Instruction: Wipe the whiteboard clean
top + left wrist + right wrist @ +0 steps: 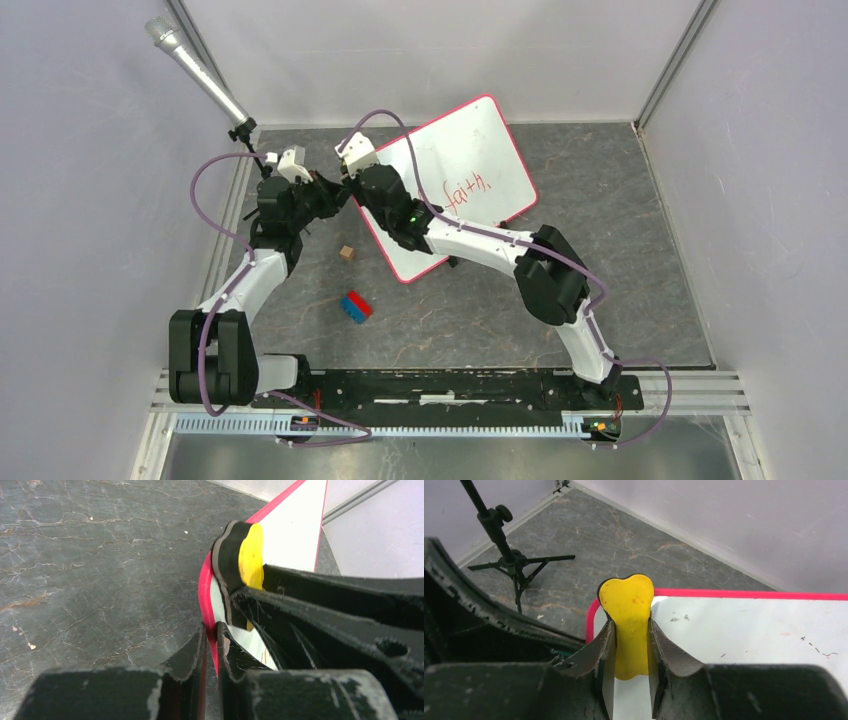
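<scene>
We're looking at the large, thin white rectangular whiteboard w/ a red-pink rim (470, 150). It's propped up at a slant above the dark grey marbled desk (650, 260), mid-to-back of the work area, w/ red handwriting (470, 190) showing on its face. The left jaws are sitting together, pinching the red rim near the board's left corner, so we're judging they're bracing it. That edge is raised off the desk. The right jaws are clamping a yellow bone-shaped eraser w/ black felt backing (629, 615) at its narrow waist. It's sitting at that same corner, well apart from the writing, and we can't tell whether the felt is touching the face. We're reckoning the board is light, thin and stiff, prob. w/ a slick face. That means it's liable to be sliding or spinning under a sideways wipe unless it's pinned. The face is too wide to span, so we're rating the rim as the only real hold, i.e. an edge pinch near a corner, clear of the wipe path. The eraser is looking light and soft, so we're expecting it to need the felt laid flat w/ modest pressure.
</scene>
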`<state>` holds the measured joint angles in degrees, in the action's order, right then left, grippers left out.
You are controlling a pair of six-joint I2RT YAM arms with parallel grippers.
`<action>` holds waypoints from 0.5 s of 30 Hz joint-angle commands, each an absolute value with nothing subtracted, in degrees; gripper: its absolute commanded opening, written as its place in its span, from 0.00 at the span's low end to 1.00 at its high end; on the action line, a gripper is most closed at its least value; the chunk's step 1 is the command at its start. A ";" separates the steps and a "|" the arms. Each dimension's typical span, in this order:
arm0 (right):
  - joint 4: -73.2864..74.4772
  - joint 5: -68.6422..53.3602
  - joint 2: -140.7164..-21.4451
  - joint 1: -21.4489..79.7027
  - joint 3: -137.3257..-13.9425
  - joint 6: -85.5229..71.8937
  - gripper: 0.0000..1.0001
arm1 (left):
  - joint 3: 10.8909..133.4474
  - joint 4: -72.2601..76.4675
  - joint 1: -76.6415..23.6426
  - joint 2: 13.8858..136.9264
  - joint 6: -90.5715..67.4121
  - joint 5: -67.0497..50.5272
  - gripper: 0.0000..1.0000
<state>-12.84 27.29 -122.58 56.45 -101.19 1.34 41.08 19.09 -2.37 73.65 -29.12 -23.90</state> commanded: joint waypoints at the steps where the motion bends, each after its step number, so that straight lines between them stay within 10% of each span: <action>1: -13.57 26.79 -125.27 53.57 -102.85 0.09 0.22 | 43.31 22.27 -4.66 71.11 -27.25 -30.67 0.02; 15: -10.15 34.62 -126.31 53.22 -107.57 1.93 0.22 | 43.00 22.25 -5.44 70.31 -27.24 -30.49 0.02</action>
<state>-12.71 28.97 -123.79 55.37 -104.40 0.86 41.08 19.22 -2.79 73.54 -29.12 -23.86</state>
